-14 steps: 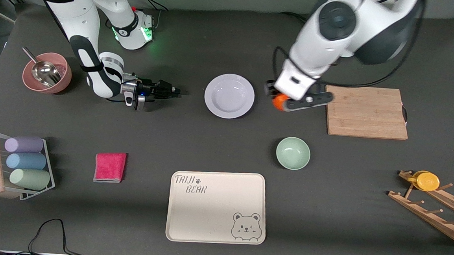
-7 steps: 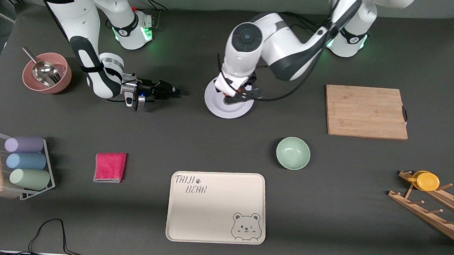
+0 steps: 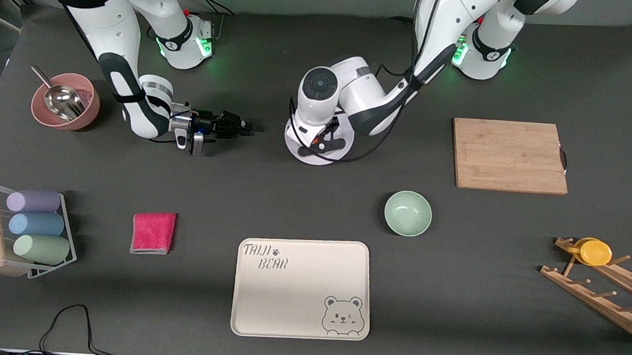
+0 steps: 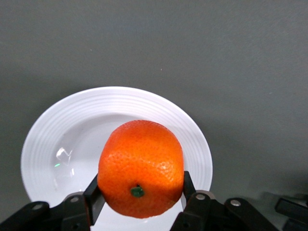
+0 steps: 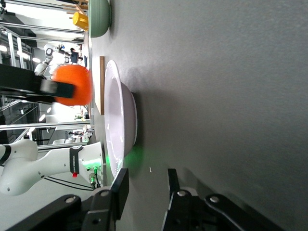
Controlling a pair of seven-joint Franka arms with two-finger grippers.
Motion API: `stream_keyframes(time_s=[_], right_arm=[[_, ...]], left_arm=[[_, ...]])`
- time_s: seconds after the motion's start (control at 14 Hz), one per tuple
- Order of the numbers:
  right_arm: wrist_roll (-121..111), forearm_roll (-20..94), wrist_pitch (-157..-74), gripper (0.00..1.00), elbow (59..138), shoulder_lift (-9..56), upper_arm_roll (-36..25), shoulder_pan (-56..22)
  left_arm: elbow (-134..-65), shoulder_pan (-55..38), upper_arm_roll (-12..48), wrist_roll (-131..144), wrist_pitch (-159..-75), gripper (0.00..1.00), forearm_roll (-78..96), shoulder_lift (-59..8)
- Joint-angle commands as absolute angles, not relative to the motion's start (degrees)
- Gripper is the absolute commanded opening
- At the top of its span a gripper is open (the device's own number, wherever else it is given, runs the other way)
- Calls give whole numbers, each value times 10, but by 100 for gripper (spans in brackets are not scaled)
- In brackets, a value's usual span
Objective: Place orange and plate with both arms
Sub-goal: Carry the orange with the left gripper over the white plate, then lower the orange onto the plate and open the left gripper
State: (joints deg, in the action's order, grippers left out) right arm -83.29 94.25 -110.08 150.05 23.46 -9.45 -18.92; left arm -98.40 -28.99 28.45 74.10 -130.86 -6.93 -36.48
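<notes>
The orange (image 4: 140, 174) is gripped between the two fingers of the left gripper (image 4: 139, 195) and is held in the air just above the white plate (image 4: 53, 139), over the part of the shallow centre that lies toward the rim, as the left wrist view shows. In the right wrist view the fruit is seen hanging clear of the plate's surface, so it is not yet set down. The plate rests on the dark desk (image 3: 238, 194), between the two arms' bases and farther from the front camera than the pale green bowl (image 3: 407, 213) and the bear-printed tray (image 3: 301, 288).

The right gripper (image 3: 239, 127) is held low over the desk, just beside the plate on the side toward the right arm's end, with its fingers (image 5: 120, 187) parted and nothing between them; this arm appears to be waiting.

Several risks are judged from this position. If the fruit is released from this height, it could bounce or roll up the sloped wall and off the rim, since it is round and the glazed plate is slick. If the descent is taken too far, the plate could be pressed or tipped. If the plate is later gripped at its rim by the right gripper, a tilt could send the orange rolling onto the desk.
</notes>
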Motion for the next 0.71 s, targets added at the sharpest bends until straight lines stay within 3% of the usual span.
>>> stream_keyframes(time_s=[0.0, 0.5, 0.57, 0.64], right_arm=[[-860, 959, -1085, 40, 1492, 254, -98, -193], [-860, 962, -1084, 40, 1487, 260, -97, -193], [-860, 966, -1084, 40, 1487, 260, -96, -194], [-860, 969, -1084, 40, 1487, 260, -95, -194]], left_arm=[[-1042, -303, 275, 756, -1372, 0, -83, -352], [-1063, -311, 275, 757, -1388, 0, -84, -352], [-1063, -309, 275, 757, -1388, 22, -84, -352], [-1063, -310, 275, 757, -1388, 88, -83, -352]])
